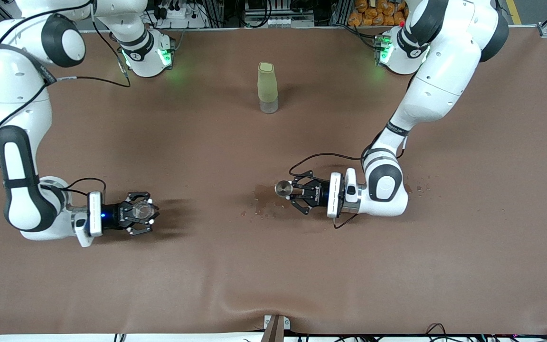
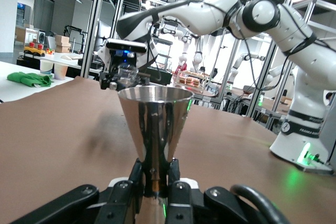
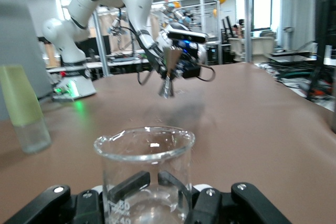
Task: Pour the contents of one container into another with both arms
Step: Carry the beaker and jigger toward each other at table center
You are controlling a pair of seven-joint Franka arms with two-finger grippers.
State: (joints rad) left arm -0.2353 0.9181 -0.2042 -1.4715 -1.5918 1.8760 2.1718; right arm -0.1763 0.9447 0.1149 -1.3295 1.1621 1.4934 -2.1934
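The clear glass cup (image 1: 143, 210) stands upright in my right gripper (image 1: 149, 213), which is shut on it low over the table toward the right arm's end. In the right wrist view the cup (image 3: 144, 166) fills the foreground, with my right gripper (image 3: 157, 190) clamped round its lower wall. My left gripper (image 1: 294, 190) is shut on the waist of the silver jigger (image 1: 283, 189), held upright low over the middle of the table. In the left wrist view the jigger (image 2: 155, 121) rises from my left gripper (image 2: 156, 174). The two vessels are well apart.
A tall pale-green bottle (image 1: 268, 88) stands upright mid-table, farther from the front camera than both grippers; it also shows in the right wrist view as the bottle (image 3: 23, 108). Dark wet spots (image 1: 260, 205) mark the brown table cover (image 1: 273, 266) under the left gripper.
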